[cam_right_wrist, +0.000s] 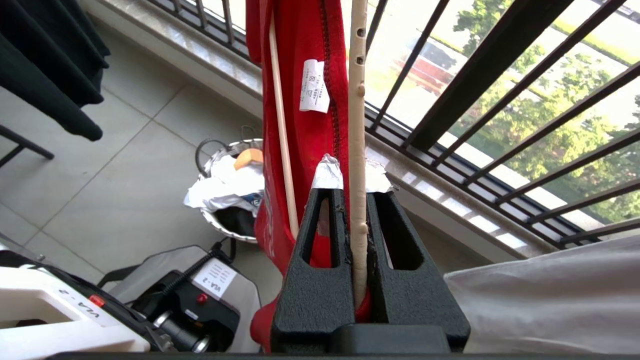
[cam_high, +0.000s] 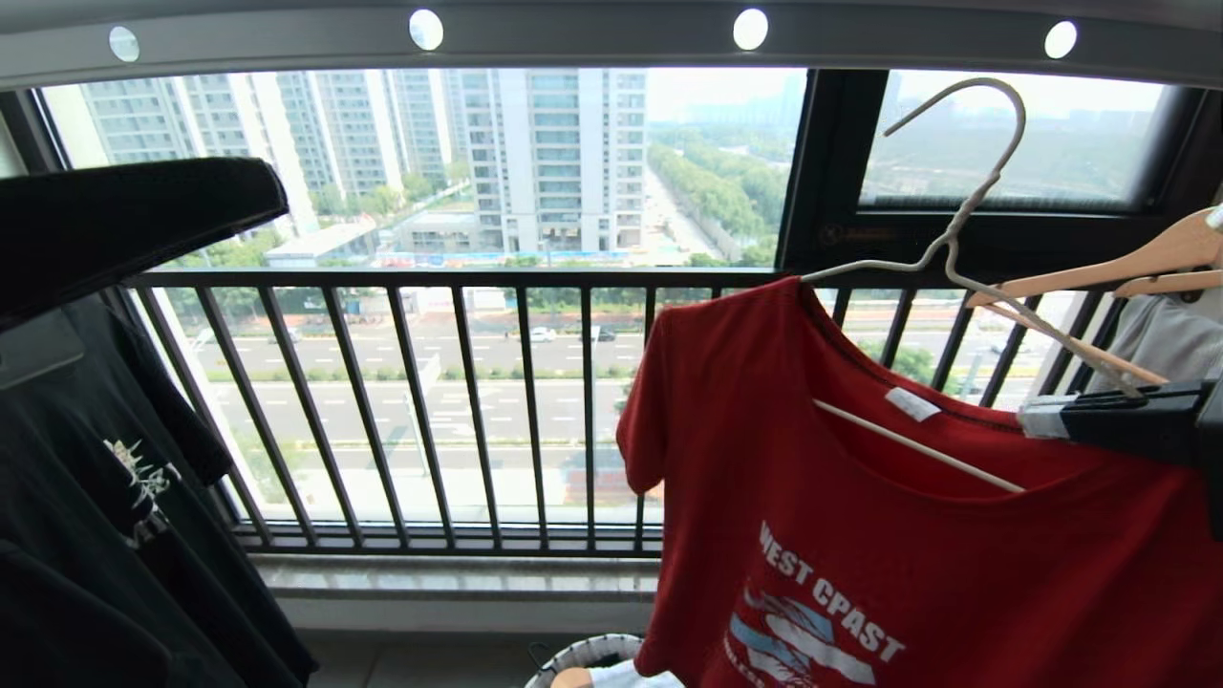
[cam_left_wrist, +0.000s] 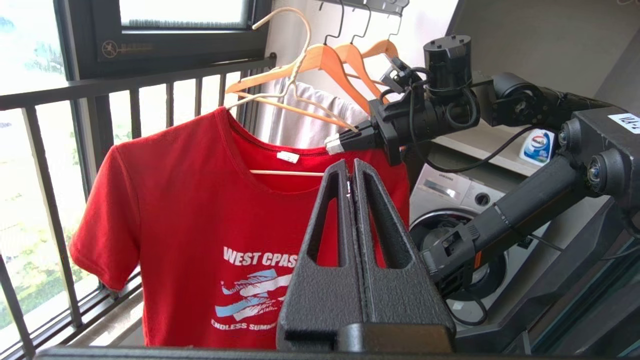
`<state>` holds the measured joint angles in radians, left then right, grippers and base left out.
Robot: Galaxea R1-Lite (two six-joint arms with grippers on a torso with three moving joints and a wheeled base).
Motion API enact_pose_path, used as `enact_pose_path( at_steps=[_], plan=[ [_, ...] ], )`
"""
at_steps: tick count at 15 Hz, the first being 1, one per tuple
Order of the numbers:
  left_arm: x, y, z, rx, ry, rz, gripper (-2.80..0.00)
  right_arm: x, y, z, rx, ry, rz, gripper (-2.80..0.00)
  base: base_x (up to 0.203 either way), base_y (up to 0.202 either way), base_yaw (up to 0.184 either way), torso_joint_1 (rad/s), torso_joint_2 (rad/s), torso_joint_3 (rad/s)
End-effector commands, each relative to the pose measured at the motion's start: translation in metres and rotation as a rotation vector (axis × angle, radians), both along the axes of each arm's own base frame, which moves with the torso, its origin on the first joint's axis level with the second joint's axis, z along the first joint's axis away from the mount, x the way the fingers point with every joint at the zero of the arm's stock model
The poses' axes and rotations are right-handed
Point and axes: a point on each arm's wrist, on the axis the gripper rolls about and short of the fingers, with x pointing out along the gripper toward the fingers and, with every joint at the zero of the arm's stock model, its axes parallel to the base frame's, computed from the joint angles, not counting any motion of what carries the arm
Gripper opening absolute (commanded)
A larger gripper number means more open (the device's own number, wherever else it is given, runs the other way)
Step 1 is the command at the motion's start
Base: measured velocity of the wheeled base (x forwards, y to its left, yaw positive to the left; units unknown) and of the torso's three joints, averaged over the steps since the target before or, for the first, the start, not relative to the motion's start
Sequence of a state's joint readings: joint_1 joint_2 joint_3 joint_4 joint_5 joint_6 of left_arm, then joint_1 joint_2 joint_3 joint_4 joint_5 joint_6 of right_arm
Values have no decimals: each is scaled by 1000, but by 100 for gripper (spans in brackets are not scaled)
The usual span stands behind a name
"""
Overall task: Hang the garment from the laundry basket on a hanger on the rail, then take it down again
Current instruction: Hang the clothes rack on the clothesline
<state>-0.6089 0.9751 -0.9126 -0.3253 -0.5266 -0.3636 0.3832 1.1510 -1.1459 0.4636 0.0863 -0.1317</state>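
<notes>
The garment (cam_high: pixel 917 535) is already threaded on the hanger (cam_high: pixel 965 215), its collar draped over the wire shoulders and its body hanging below the right gripper (cam_high: pixel 1037 419), which is clamped on the hanger's sloping shoulder arm together with a fold of red cloth; the right wrist view shows the pale wire pinched between the taped fingertips (cam_right_wrist: pixel 327 172). The hook (cam_high: pixel 994 105) rises above and away from that gripper and ends short of the rail (cam_high: pixel 592 38), apparently clear of it, so I judge the dressing done but the hanging not complete, with the taking down still to come, unless this is already the taking down, which these views cannot settle. The laundry basket (cam_right_wrist: pixel 220 220) sits on the floor far beneath the grip. The right arm reaches in angled downward from the side. The left gripper (cam_left_wrist: pixel 353 172) is pressed shut on nothing, held back from the shirt's chest, pointing towards the right gripper
</notes>
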Motion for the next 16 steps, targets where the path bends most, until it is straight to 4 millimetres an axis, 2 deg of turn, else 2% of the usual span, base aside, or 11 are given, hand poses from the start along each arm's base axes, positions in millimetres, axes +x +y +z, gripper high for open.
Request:
enact_pose_path(
  at_steps=[1,9,13,16],
  plan=[
    [0,0,1,-2,-1,-4,-280,-11,-6,-4,-15,-12,-42,-280,0,0,0,0,0,0],
    [6,-4,-2,8,17,6,-280,-15,-30,0,-3,-52,-265,-280,0,0,0,0,0,0],
    [12,-8,-5,22,37,7,-280,-2,-39,7,16,-123,-353,-280,0,0,0,0,0,0],
    [13,-8,-4,11,33,33,-280,4,-39,10,15,-140,-355,-280,0,0,0,0,0,0]
  ],
)
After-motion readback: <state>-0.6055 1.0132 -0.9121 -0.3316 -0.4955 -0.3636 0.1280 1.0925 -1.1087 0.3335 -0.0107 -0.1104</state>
